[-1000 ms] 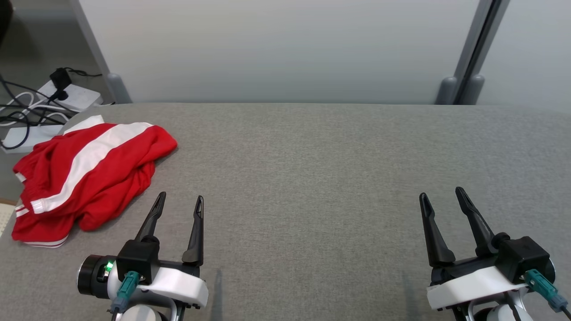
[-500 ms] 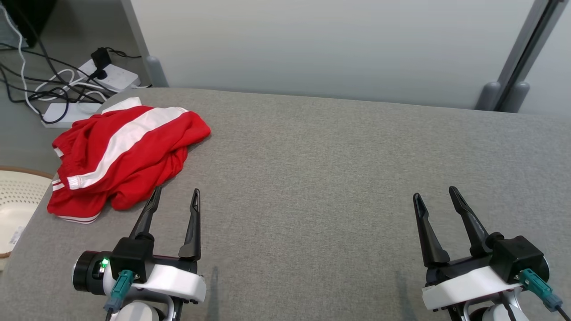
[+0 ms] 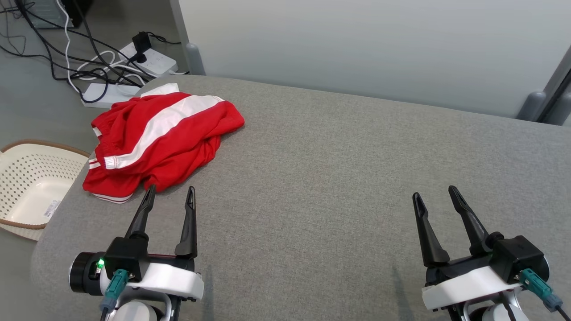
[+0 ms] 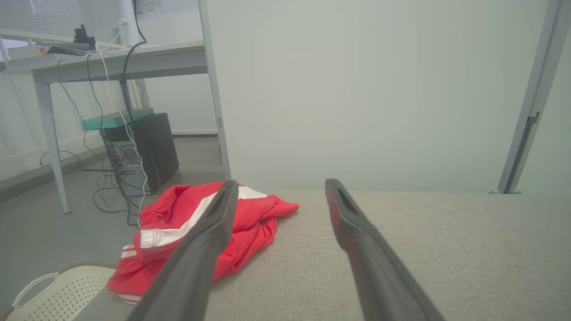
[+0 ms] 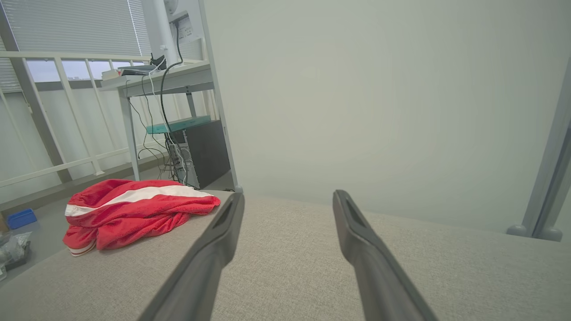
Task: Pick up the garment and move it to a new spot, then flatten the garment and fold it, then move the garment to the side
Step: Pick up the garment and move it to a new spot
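The garment (image 3: 160, 140) is a red pair of shorts with a broad white stripe, lying crumpled at the far left corner of the grey table (image 3: 339, 169). It also appears in the left wrist view (image 4: 187, 227) and the right wrist view (image 5: 134, 211). My left gripper (image 3: 170, 195) hovers open just in front of the garment's near edge, its left fingertip close to the cloth. My right gripper (image 3: 436, 196) stands open over bare table at the lower right, far from the garment. Both hold nothing.
A cream perforated basket (image 3: 26, 187) sits on the floor left of the table. Power strips and tangled cables (image 3: 111, 67) lie on the floor beyond the corner. A pale partition wall (image 3: 357, 44) runs behind the table. A desk and computer tower (image 4: 142, 147) stand further left.
The head camera has turned left, so the garment sits further right in the picture and the basket has come into view. Both grippers stay open; the left fingertips now show nearer the garment.
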### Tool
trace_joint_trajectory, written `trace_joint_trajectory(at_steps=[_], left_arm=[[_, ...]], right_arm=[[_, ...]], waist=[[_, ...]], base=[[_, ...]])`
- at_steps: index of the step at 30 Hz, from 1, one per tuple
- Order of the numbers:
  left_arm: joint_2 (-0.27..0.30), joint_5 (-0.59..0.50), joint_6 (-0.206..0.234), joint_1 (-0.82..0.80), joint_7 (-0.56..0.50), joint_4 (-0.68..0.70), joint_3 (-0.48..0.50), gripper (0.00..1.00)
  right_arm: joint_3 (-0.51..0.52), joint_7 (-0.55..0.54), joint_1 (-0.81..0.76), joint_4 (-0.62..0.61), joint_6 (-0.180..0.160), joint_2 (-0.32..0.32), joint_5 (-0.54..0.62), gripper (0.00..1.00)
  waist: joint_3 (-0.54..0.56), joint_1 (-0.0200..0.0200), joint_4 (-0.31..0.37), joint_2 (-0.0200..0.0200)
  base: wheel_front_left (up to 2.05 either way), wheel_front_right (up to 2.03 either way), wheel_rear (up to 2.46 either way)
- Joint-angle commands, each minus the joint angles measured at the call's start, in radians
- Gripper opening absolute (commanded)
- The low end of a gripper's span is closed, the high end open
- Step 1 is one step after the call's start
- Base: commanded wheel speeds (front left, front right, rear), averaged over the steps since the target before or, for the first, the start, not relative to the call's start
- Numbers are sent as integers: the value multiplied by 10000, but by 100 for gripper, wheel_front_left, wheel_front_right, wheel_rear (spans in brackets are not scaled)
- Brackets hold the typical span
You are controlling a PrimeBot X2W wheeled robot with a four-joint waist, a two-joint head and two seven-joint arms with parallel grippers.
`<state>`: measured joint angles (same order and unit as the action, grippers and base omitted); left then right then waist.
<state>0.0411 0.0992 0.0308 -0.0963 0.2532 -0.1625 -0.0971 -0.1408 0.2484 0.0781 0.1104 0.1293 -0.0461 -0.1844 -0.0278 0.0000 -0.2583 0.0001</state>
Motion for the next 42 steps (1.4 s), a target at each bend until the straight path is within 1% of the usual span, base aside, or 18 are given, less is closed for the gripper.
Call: trace_joint_trajectory(at_steps=[1,14,19,26,32,42], left_arm=[[91,49,130,-548,86,305,363,100],[91,32,446,-580,86,446,476,100],[91,271,546,-666,86,509,555,100],[91,469,681,-672,86,476,591,100],[91,603,771,-662,86,423,588,100],[91,905,875,-626,86,339,686,100]], right_arm=[[-264,134,418,-304,14,-103,-2,100],[-455,134,513,-352,14,-146,-5,100],[-544,134,575,-382,14,-197,12,100],[-605,134,597,-408,14,-274,16,100],[-665,134,603,-410,14,-300,4,100],[-750,134,615,-395,14,-370,-17,100]], waist=[[-22,0,-155,-1],[-153,0,-818,-1],[-273,0,-1120,-1],[-338,0,-1355,-1],[-360,0,-1450,-1],[-420,0,-1371,-1]], base=[[0,0,0],[0,0,0],[0,0,0],[0,0,0],[0,0,0],[0,0,0]])
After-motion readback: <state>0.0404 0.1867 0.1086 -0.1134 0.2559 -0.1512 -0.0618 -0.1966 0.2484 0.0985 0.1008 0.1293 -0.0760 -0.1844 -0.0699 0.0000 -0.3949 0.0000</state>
